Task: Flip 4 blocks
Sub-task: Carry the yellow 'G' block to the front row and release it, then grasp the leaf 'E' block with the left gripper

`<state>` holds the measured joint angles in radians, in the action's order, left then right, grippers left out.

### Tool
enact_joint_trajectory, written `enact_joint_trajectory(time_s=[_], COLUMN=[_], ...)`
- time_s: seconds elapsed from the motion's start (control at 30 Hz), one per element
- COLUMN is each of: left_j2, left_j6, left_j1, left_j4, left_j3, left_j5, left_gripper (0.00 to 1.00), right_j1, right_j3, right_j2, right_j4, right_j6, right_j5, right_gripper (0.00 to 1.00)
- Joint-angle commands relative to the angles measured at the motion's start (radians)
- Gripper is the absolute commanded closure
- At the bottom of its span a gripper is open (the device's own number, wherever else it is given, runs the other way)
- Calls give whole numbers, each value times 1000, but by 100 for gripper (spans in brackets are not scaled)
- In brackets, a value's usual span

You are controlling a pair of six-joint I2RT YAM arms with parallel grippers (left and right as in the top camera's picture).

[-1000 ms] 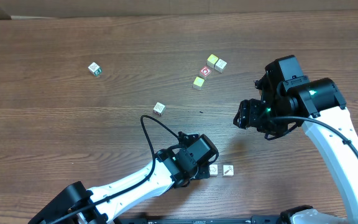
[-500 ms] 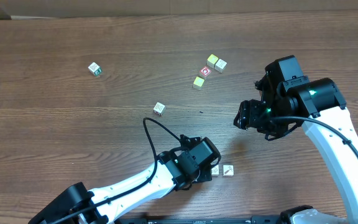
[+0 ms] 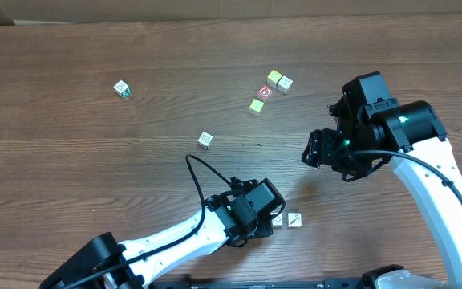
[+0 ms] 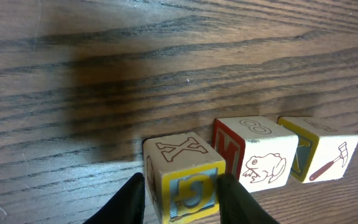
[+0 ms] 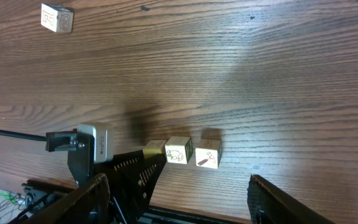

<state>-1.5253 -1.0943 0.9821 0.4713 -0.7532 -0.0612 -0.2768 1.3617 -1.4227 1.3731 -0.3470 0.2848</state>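
Note:
Three blocks stand in a row near the table's front edge. In the left wrist view they are an X-and-J block (image 4: 182, 177), a frog block (image 4: 257, 162) and a hammer block (image 4: 325, 155). My left gripper (image 4: 182, 190) straddles the X-and-J block, which rests on the table. Its fingers (image 4: 132, 202) stand slightly apart from the block's sides, so it is open. From overhead the left gripper (image 3: 263, 217) hides that block; the frog block (image 3: 277, 218) and hammer block (image 3: 293, 219) show. My right gripper (image 3: 315, 148) hovers open and empty to the right.
A cream block (image 3: 205, 140) lies mid-table and another block (image 3: 121, 88) far left. At the back is a cluster: a red ring cube (image 3: 266, 92), two yellow-green cubes (image 3: 257, 105) and a pale cube (image 3: 279, 80). The table's front edge (image 5: 229, 214) runs close to the row.
My left gripper has come down a little over the X-and-J block beside the frog block and opened its jaws. The right arm has not moved.

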Motion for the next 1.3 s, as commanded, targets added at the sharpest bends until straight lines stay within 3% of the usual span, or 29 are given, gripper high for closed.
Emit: enact_joint_trajectory(time_s=[0.0, 0.5, 0.93, 0.97, 1.03, 1.1, 1.27], left_j2=[-19, 4, 167, 188, 229, 261, 237], left_j6=[-7, 24, 89, 110, 185, 308, 602], left_j1=[10, 10, 8, 6, -2, -37, -203], left_j4=[9, -21, 28, 43, 61, 69, 68], left_j3=[14, 13, 3, -1, -5, -11, -46], left_j5=[3, 35, 114, 139, 187, 230, 191], left_gripper=[69, 61, 58, 55, 38, 30, 33], right_j1=[-3, -3, -3, -3, -3, -3, -3], right_j3=[21, 21, 21, 21, 21, 21, 21], right_j2=[9, 9, 9, 9, 9, 9, 9], right_j4=[-1, 6, 12, 12, 10, 3, -9], right_j6=[0, -5, -5, -4, -4, -4, -3], right_j5=[6, 6, 6, 6, 6, 6, 6], right_gripper=[28, 28, 27, 27, 27, 27, 26])
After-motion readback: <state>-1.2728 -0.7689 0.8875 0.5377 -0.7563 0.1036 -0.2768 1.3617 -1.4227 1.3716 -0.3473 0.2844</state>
